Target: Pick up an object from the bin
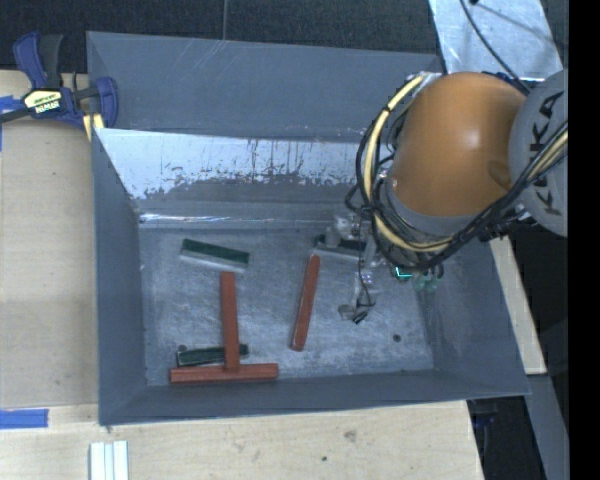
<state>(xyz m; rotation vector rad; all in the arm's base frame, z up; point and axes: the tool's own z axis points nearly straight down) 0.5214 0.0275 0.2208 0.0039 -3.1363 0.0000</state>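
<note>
My gripper (361,306) hangs low over the right part of the bin floor, below the arm's orange cover. Just to its left lies a long red-brown stick (304,303), nearly upright in the view and leaning slightly right at the top. The gripper stands beside this stick, partly over a dark green and grey block at its top end, and I see nothing in it. Further left, a flat dark green and grey block (215,255) lies near the back of the floor.
At the front left, two red-brown sticks form an upside-down T: one upright (227,320), one along the front wall (223,373). A small dark green piece (208,353) lies across the upright one. The bin's sloped walls close in on all sides.
</note>
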